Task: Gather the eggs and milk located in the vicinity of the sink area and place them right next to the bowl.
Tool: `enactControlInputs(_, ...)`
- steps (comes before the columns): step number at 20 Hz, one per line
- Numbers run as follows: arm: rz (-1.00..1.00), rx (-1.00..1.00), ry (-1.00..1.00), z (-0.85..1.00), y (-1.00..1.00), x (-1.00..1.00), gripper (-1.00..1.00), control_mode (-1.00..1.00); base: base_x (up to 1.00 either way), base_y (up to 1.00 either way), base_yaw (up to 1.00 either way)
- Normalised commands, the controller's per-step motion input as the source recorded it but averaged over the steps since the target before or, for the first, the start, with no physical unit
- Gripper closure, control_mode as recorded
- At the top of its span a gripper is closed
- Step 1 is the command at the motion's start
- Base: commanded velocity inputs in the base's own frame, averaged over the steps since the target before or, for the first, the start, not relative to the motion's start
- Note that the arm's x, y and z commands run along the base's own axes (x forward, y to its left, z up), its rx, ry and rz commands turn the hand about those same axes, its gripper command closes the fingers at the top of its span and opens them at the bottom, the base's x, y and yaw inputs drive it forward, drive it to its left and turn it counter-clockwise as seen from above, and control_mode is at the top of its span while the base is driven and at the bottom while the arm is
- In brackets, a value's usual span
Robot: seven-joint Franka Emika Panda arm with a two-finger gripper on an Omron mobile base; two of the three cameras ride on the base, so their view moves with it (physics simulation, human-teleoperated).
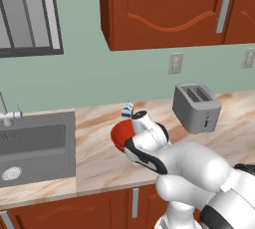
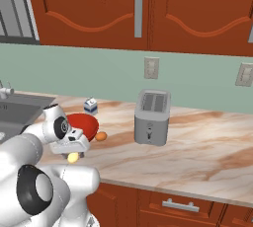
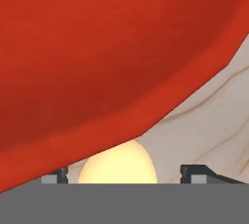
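Pincer spread, not clamped, fingertips at 9 and 3 o'clock of pale yellow egg; red bowl touching at 12 o'clock.

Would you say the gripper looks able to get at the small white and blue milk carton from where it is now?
Probably yes, but not directly. The gripper sits low at the pale yellow egg, and the wide red bowl lies between it and the milk carton. Lifting over the bowl should leave the way free.
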Motion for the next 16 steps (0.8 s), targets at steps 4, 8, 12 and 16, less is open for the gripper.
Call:
enactControlInputs(4,0.00,0.00,0.00,-0.01,0.00,-0.06,1.00,-1.00,0.00,0.00,0.00)
enactControlInputs(8,0.00,0.00,0.00,0.00,0.00,-0.12,1.00,-1.00,0.00,0.00,0.00)
enactControlInputs(12,0.00,0.00,-0.06,0.00,0.00,0.00,1.00,-1.00,0.00,0.00,0.00)
enactControlInputs(16,0.00,0.00,-0.18,0.00,0.00,0.00,1.00,-1.00,0.00,0.00,0.00)
